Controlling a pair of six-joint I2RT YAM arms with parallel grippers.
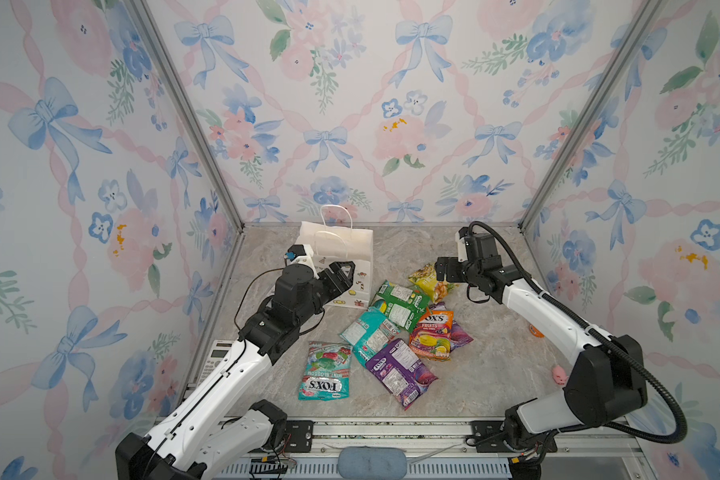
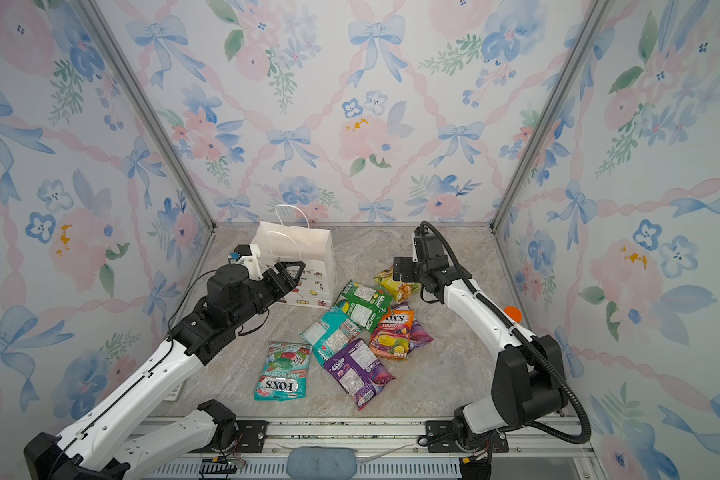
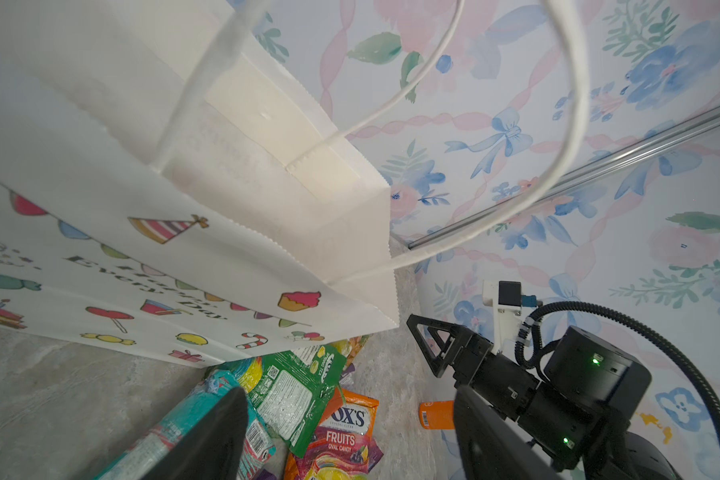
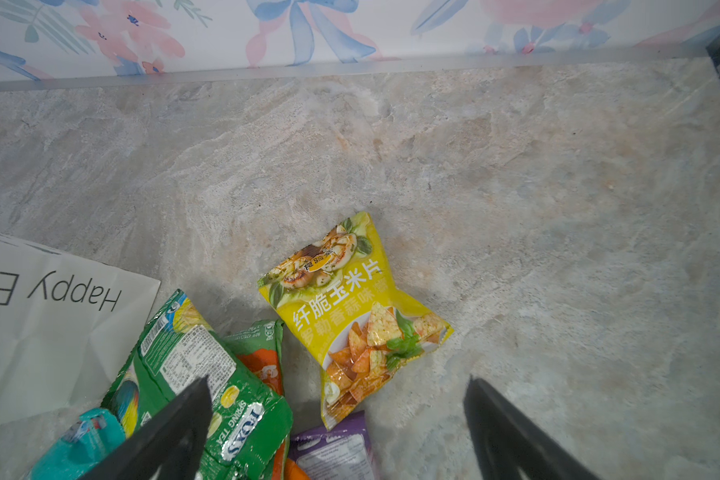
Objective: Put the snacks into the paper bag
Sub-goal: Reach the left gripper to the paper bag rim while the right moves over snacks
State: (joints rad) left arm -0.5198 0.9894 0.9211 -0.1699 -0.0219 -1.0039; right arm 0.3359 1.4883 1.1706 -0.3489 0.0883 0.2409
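The left fingers [image 1: 344,272] are apart and hold nothing; the paper bag [image 1: 341,243] stands just past them. The right fingers [image 1: 445,269] are wide apart, with the yellow chip bag [image 1: 430,286] just below. The other snacks [image 1: 400,372] lie on the bench [image 1: 495,374] nearby.

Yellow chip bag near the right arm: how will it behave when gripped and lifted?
The yellow chip bag looks puffed with air, so probably light and squashy, its chips likely fragile under a tight squeeze. Its glossy film may slip. Lying flat on the table, it shouldn't roll.
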